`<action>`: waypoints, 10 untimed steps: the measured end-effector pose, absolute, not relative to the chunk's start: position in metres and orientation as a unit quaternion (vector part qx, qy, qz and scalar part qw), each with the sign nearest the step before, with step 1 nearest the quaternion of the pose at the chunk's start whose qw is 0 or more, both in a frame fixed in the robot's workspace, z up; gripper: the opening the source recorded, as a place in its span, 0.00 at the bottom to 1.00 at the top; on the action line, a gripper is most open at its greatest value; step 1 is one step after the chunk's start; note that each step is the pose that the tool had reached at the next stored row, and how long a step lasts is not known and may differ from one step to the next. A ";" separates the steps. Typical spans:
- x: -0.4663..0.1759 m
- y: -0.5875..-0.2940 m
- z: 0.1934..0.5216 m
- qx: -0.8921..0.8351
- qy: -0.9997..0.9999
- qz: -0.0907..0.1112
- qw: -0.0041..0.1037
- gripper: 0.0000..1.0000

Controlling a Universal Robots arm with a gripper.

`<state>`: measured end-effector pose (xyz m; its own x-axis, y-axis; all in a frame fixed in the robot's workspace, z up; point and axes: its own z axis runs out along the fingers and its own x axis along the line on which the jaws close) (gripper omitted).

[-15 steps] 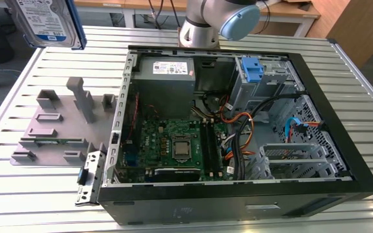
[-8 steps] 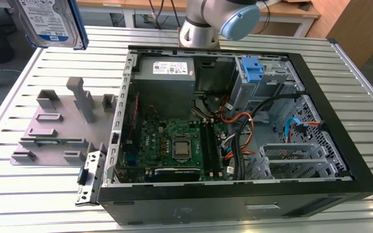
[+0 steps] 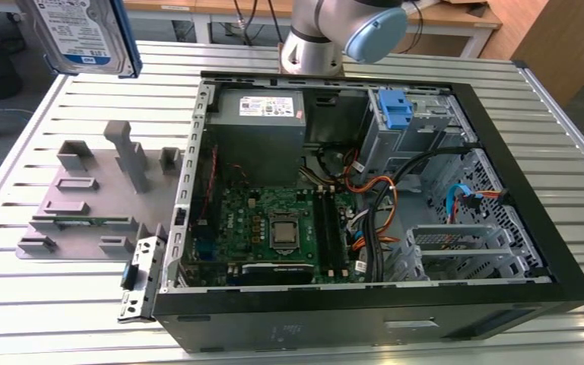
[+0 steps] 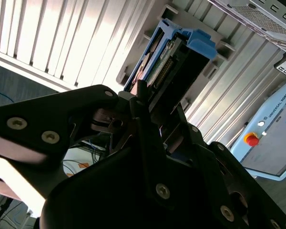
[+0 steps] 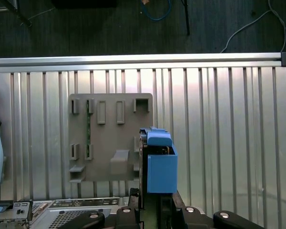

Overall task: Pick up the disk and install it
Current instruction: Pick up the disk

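Observation:
The disk [image 3: 84, 34], a silver drive with a white-and-blue label in a blue carrier frame, hangs high above the table's far corner at the exterior view's left, clear of the grey fixture plate [image 3: 89, 198]. In both wrist views my gripper [image 5: 155, 198] is shut on it. The blue carrier end [image 5: 158, 164] sticks out past the fingers, over the fixture plate's edge [image 5: 109, 133]. The second wrist view has the disk's connector edge [image 4: 176, 62] beyond the black fingers [image 4: 145, 102].
An open black computer case [image 3: 535, 198] lies on the slatted metal table [image 3: 58, 304], with motherboard, cables and a grey power supply [image 3: 261, 106] inside. A lone blue bracket [image 3: 398, 106] sits in the drive bay. The arm's base [image 3: 318, 42] stands behind the case.

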<state>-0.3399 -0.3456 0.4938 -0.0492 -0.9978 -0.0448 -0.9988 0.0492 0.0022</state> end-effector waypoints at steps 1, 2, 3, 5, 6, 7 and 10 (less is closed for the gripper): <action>-0.339 -0.346 0.494 -0.689 0.724 0.016 0.015 0.35; -0.339 -0.346 0.494 -0.689 0.724 0.016 0.015 0.35; -0.338 -0.346 0.494 -0.689 0.724 0.016 0.015 0.35; -0.337 -0.346 0.494 -0.689 0.724 0.016 0.015 0.35; -0.337 -0.346 0.494 -0.689 0.724 0.016 0.016 0.35; -0.336 -0.346 0.494 -0.689 0.724 0.016 0.015 0.35; -0.335 -0.346 0.494 -0.689 0.724 0.016 0.015 0.35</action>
